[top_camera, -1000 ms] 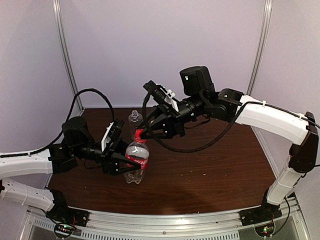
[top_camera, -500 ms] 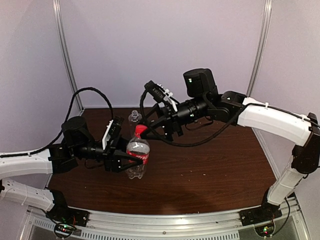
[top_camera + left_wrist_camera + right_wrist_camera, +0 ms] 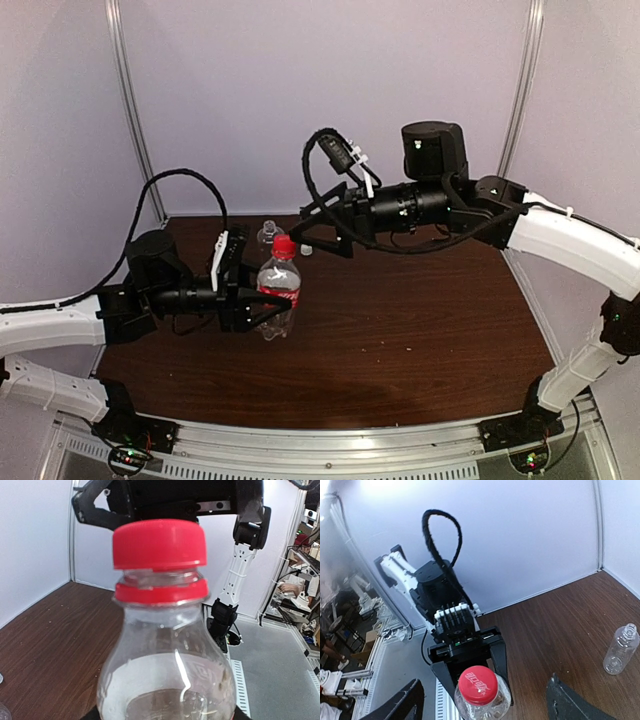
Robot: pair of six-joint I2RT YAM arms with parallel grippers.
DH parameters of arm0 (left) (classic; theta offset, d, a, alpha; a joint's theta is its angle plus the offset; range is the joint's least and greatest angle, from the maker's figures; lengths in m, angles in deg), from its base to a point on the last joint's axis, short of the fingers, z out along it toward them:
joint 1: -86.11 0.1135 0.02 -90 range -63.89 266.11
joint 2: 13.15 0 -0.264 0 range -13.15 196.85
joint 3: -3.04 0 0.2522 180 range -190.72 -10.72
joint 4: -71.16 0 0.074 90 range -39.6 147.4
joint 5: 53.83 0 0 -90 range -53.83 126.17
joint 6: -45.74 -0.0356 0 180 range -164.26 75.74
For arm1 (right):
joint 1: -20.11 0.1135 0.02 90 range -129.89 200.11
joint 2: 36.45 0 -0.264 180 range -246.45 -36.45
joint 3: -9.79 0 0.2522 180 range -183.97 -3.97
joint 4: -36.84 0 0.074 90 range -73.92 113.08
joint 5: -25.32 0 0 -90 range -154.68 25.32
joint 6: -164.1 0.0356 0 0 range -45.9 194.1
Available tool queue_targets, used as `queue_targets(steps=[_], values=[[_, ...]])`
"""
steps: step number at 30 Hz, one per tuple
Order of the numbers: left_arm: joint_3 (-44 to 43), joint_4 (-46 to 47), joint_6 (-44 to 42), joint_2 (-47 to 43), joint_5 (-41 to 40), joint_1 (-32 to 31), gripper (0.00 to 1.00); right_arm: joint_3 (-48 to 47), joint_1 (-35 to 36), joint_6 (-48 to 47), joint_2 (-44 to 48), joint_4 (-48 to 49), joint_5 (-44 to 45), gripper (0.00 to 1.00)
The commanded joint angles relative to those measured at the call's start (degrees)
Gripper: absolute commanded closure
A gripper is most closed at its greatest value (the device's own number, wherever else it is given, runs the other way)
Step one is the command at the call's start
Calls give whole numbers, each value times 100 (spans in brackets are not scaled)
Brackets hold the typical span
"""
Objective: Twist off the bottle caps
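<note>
The red-labelled bottle (image 3: 277, 296) stands upright over the table, and my left gripper (image 3: 275, 312) is shut on its body from the left. Its red cap (image 3: 284, 243) is on the neck and sits a little above the red ring (image 3: 161, 591). My right gripper (image 3: 303, 237) hovers just right of the cap, open, touching nothing. In the right wrist view the cap (image 3: 477, 684) lies between the two spread fingers (image 3: 402, 705), well apart from both. The plain bottle (image 3: 267, 234) stands behind with no cap on its neck (image 3: 629, 628).
The dark wooden table (image 3: 420, 330) is closed in by white walls at the back and sides. The right arm's cable loop (image 3: 330, 150) arches above the bottles. A metal rail (image 3: 330, 440) runs along the near edge.
My right gripper has let go of the red cap, opened wide and drawn back up and to the right. My left gripper has brought the bottle slightly farther back.
</note>
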Motion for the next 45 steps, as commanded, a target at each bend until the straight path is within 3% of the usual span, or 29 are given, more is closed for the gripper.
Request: queue_targets(steps=[1, 7, 15, 24, 37, 45], values=[[-253, -21, -123, 72, -681, -33, 70, -56, 50, 934, 102, 130, 1347, 16], [-351, -152, -84, 174, -1163, -33, 70, -285, 219, 1313, -226, -33, 1994, 15], [-366, -253, -95, 198, -1395, -33, 70, -475, 312, 1404, -521, -76, 1912, 19], [-361, -312, -127, 197, -1469, -31, 70, -508, 347, 1393, -673, -17, 1627, 42], [-346, -349, -160, 180, -1519, -33, 70, -561, 371, 1350, -784, -12, 1446, 55], [-330, -368, -161, 141, -1563, -33, 70, -499, 373, 1170, -733, 64, 1341, 80]])
